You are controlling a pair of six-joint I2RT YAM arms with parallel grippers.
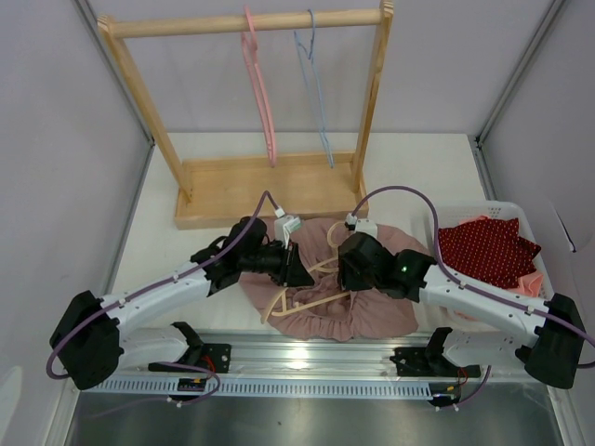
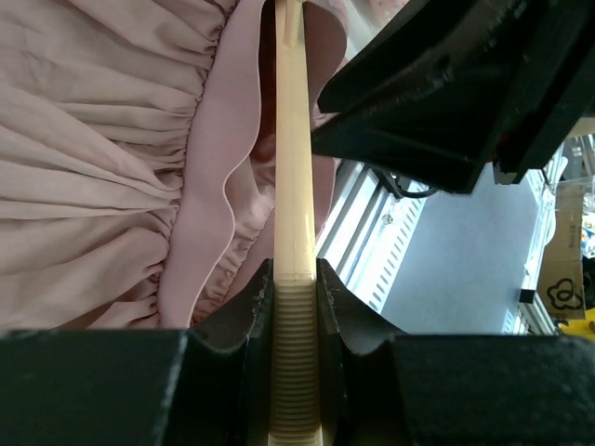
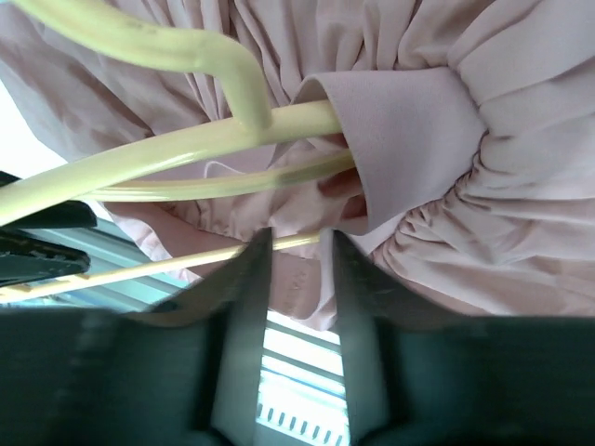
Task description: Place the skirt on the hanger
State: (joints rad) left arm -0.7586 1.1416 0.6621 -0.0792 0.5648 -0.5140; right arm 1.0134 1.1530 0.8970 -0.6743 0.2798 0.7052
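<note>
Left tool clamping cream hanger, pink skirt

A wooden rack stood at the far side of the white counter. From its top bar hung a pink hanger and, just to the right of it, a blue hanger, both bare. At the right edge sat a white basket which held a red cloth with white dots, lying over a salmon cloth. A metal rail ran along the near edge.
</note>
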